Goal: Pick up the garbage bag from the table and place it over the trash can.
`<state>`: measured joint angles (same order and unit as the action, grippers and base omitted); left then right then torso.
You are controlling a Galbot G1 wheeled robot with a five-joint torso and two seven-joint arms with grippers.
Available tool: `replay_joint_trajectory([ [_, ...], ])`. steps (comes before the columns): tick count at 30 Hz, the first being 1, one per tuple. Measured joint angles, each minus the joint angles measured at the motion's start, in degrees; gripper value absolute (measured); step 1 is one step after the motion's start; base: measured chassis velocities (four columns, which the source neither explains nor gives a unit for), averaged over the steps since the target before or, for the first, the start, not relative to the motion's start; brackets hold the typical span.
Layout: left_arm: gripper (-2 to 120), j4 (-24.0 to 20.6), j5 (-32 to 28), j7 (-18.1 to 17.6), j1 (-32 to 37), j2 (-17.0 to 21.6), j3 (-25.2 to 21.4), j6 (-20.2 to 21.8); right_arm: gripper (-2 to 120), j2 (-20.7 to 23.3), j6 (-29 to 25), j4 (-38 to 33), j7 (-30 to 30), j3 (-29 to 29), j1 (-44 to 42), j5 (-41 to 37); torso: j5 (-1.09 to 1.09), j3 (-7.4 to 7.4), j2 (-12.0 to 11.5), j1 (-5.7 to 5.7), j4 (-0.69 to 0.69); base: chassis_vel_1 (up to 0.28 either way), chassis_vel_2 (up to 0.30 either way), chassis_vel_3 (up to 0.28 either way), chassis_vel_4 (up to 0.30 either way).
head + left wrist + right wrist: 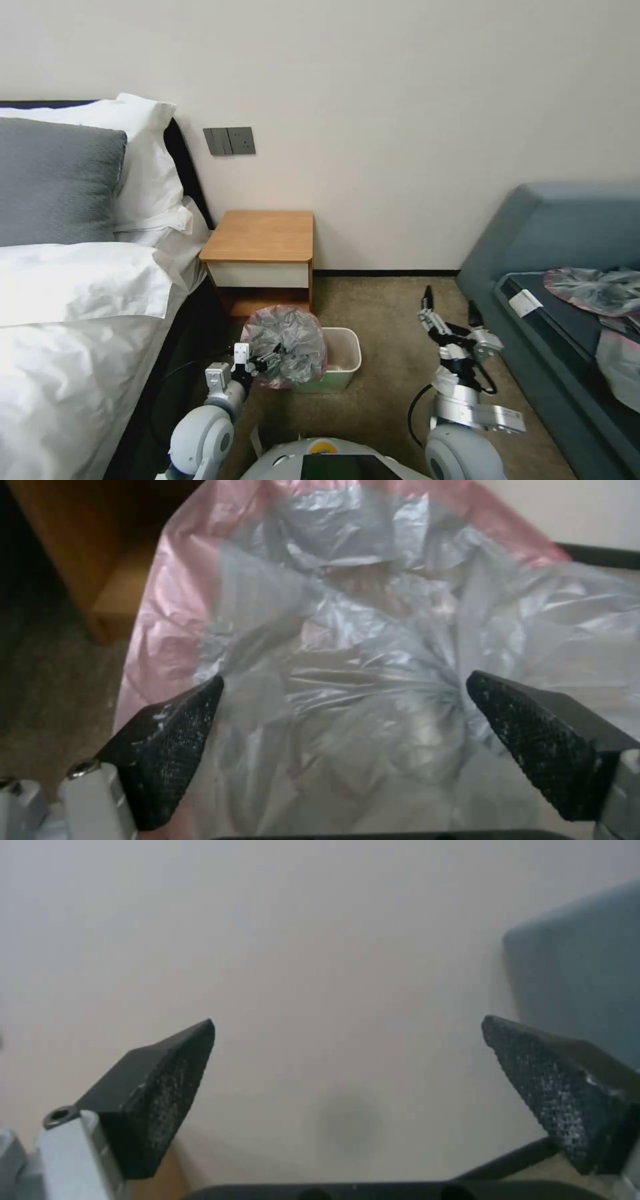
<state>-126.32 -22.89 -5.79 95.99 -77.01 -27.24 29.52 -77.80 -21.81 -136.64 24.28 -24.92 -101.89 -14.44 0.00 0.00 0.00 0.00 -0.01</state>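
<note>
While the garbage bag (285,345) is draped half over the trash can (341,363), left gripper (261,363) fingers (167,750) are spread apart at it; placement is under way. Rim must be spread. Right gripper (448,308) is held idle, fingers parted.

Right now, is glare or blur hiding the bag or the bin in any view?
Head view: even light, garbage bag shiny but readable, draped over the left part of the trash can, left gripper at its near edge. Left wrist view: soft focus, glossy highlights on the bag's wrinkles, pink rim clear. Right wrist view: right gripper before a blank wall.
</note>
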Motion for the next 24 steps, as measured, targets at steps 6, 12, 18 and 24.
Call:
replay_joint_trajectory([
  [6,93,0.8,0.4,0.3,-0.1,-0.7,-0.1,0.8,100,0.3,1.0,-2.6,1.5,-0.3,0.5,-0.4,0.0,0.0,0.0,0.0,0.01,0.0,0.0,0.0,0.0],
  [12,92,1.8,0.4,1.6,-1.0,-1.3,0.5,2.2,100,0.6,2.1,-1.9,1.9,0.0,1.4,-1.4,0.01,0.0,0.0,0.0,0.0,0.0,0.0,0.0,0.0],
  [18,92,3.2,0.5,1.9,-2.1,-1.5,1.0,2.8,100,0.5,2.3,-1.2,2.0,0.1,2.0,-1.6,0.0,0.0,0.0,0.0,0.0,0.0,0.0,0.0,0.0],
  [24,90,4.4,0.7,1.9,-3.5,-1.8,1.1,3.1,100,0.5,2.4,-0.9,2.1,0.2,2.3,-1.6,0.0,0.0,0.0,0.0,0.01,0.0,0.0,0.0,0.0],
])
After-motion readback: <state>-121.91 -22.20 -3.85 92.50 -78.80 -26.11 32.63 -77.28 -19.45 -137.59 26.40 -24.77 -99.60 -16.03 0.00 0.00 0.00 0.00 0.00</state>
